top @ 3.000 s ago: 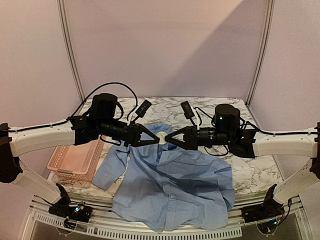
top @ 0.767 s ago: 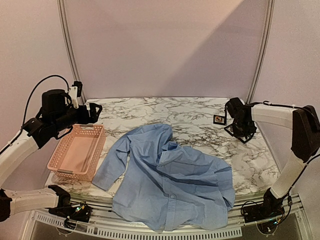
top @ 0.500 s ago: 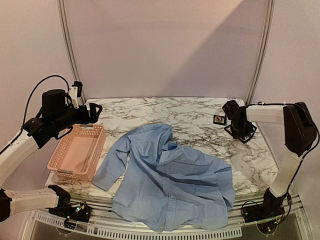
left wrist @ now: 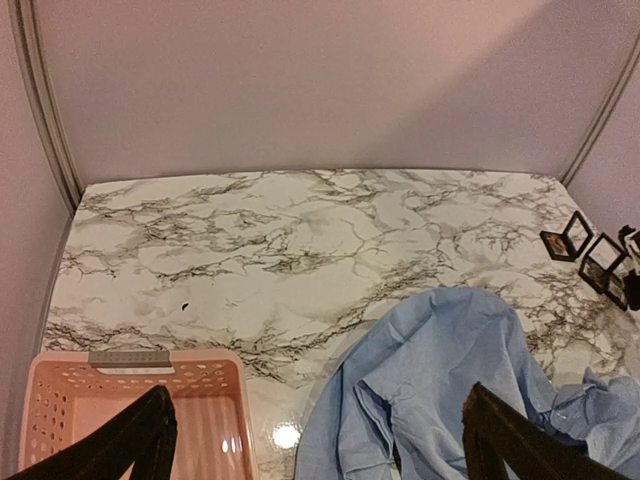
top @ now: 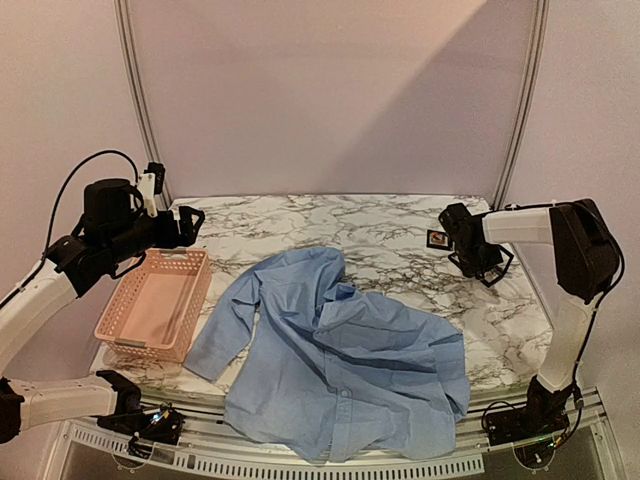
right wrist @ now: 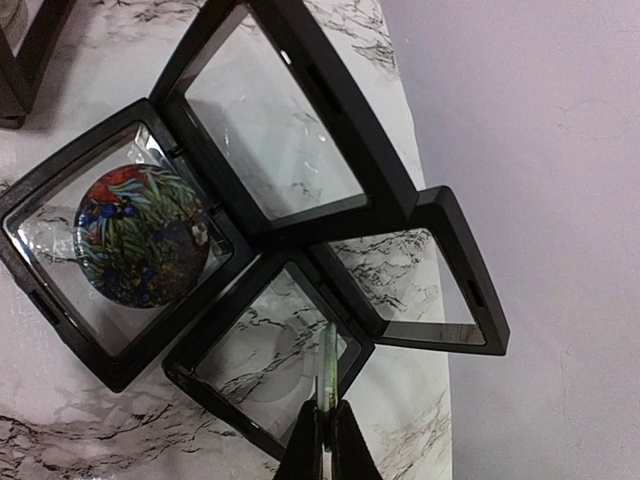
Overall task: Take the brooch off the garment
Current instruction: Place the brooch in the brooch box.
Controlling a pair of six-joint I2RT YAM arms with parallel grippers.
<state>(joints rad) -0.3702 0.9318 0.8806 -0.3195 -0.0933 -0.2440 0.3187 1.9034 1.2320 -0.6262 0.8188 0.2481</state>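
Note:
The garment (top: 340, 350), a light blue collared shirt, lies spread and wrinkled across the front of the marble table (top: 380, 215); its collar end shows in the left wrist view (left wrist: 450, 380). At the back right, my right gripper (top: 462, 240) (right wrist: 325, 415) is shut on the brooch (right wrist: 326, 375), a thin pale green disc seen edge-on. The brooch hangs just over an open black display box (right wrist: 250, 375). My left gripper (top: 190, 222) (left wrist: 320, 450) is open and holds nothing, above the far end of the pink basket, well left of the shirt.
A pink plastic basket (top: 150, 305) (left wrist: 140, 410) stands at the left. Several black display boxes (left wrist: 590, 255) sit at the back right near the table edge; one (right wrist: 130, 235) holds a colourful round piece. Bare marble lies behind the shirt.
Three seconds ago both grippers met at the shirt collar. Since then the arms have parted, and in the last second my right gripper has edged left over the boxes. The left arm is still.

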